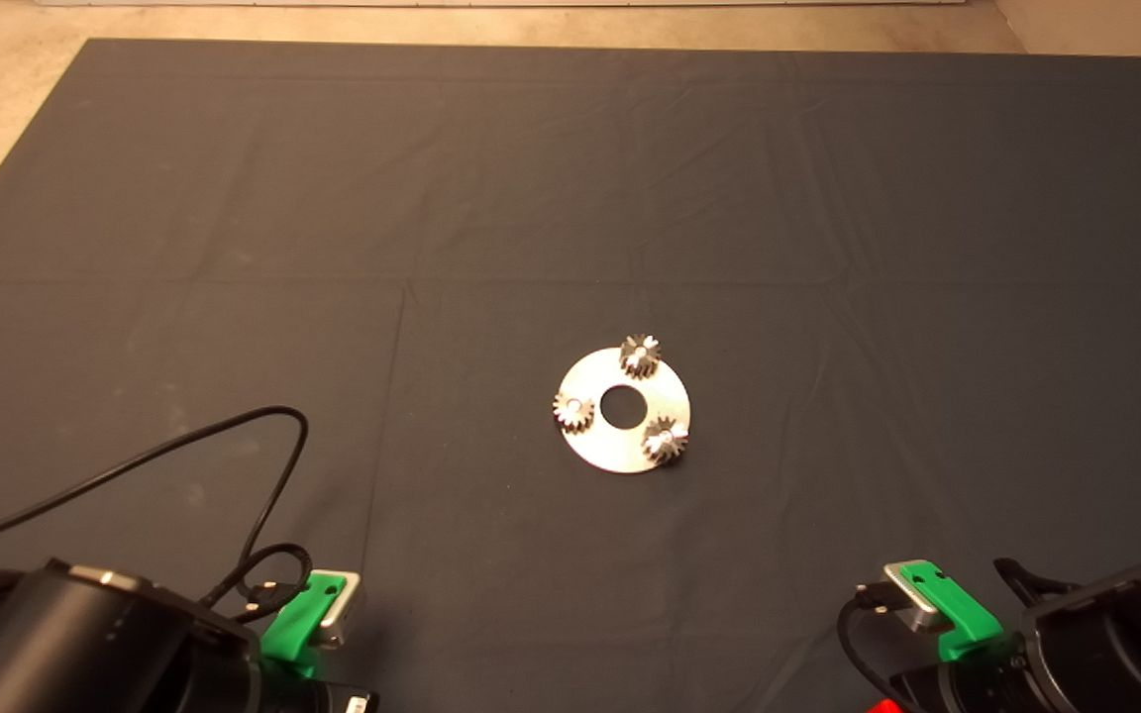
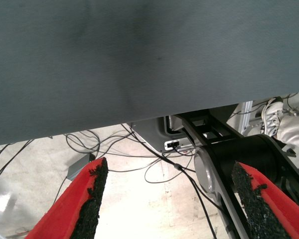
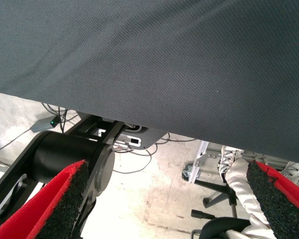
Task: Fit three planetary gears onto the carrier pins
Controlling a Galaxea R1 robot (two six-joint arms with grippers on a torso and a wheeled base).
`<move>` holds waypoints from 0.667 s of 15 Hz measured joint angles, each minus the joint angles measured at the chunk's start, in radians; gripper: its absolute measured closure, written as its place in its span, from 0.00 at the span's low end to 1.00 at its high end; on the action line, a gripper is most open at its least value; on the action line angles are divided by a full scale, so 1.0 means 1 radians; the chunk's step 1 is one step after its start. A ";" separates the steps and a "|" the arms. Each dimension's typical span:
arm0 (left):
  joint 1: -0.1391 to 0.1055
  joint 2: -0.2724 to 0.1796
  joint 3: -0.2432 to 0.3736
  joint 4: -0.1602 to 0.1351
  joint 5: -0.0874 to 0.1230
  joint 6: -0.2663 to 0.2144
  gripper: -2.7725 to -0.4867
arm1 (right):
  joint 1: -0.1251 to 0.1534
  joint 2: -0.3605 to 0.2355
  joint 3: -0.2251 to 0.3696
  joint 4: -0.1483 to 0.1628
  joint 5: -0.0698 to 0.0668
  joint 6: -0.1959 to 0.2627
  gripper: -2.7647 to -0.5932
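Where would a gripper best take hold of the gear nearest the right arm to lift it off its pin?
Grip that planetary gear across its toothed rim, coming straight down from above. It lies flat on the carrier disc near its edge, seated on a pin, so only a vertical pull should free it. Both grippers wait open at the mat's near edge.

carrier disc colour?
Shiny silver metal disc, with a dark centre hole. Shows best in the head view.
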 joint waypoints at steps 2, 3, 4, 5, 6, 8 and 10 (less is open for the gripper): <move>0.000 0.006 0.000 0.001 0.000 -0.004 0.45 | 0.000 -0.001 0.000 -0.002 0.000 0.003 0.19; 0.000 0.007 0.000 0.001 0.000 -0.004 0.45 | 0.000 -0.001 0.000 -0.005 0.000 0.004 0.19; 0.000 0.007 0.000 0.001 0.001 -0.005 0.45 | 0.000 -0.001 0.000 -0.007 0.000 0.006 0.19; 0.000 0.006 0.000 0.001 0.000 -0.011 0.45 | 0.000 -0.001 0.000 -0.007 0.000 0.007 0.19; 0.000 0.005 0.000 0.001 0.000 -0.012 0.45 | 0.000 -0.001 0.000 -0.007 0.000 0.011 0.19; 0.000 -0.007 0.000 0.001 0.001 -0.019 0.45 | 0.000 0.001 0.000 -0.008 0.000 0.018 0.19; 0.000 -0.011 0.000 0.001 0.001 -0.022 0.45 | 0.000 0.001 0.000 -0.009 -0.001 0.022 0.19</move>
